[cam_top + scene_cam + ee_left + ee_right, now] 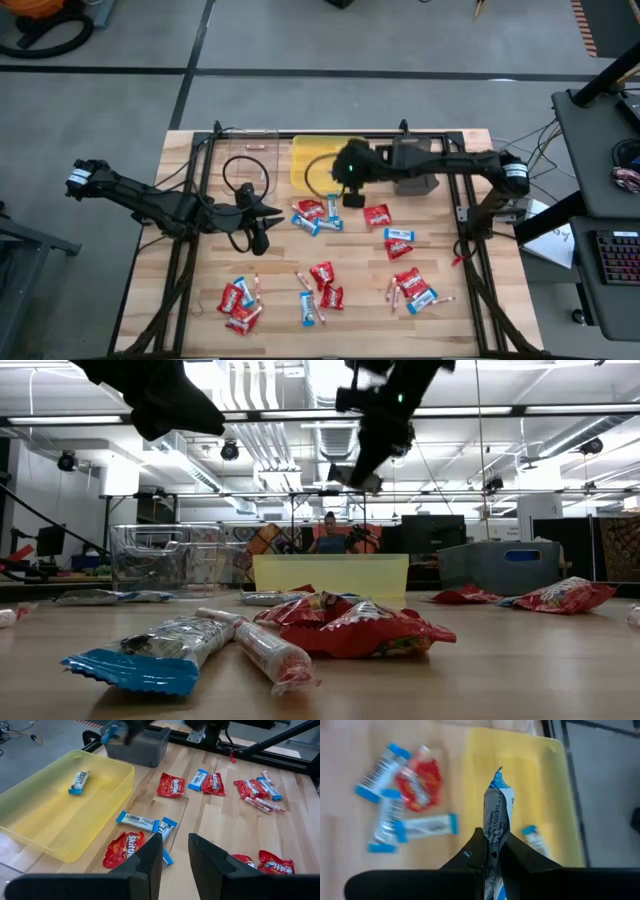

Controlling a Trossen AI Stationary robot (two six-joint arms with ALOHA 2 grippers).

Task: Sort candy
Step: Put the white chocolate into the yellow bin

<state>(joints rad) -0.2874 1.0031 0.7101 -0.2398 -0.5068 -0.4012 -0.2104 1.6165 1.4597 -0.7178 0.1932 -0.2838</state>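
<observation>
Above the yellow tray's near edge, the right gripper hangs clamped on one blue-and-white bar, another bar lying inside the tray, while the left gripper hovers part-open over scattered candy.

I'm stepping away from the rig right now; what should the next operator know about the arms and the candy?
Right gripper: jaws shut on a blue-and-white wrapped bar, held above the yellow plastic tray.
Left gripper: jaws apart, empty, hovering over the wooden table near a red Skittles packet.
Done: one blue-and-white bar already lies in the yellow tray.
Left: the held bar is not yet dropped; many red packets, blue-and-white bars and thin pinkish sticks remain scattered on the table.
</observation>
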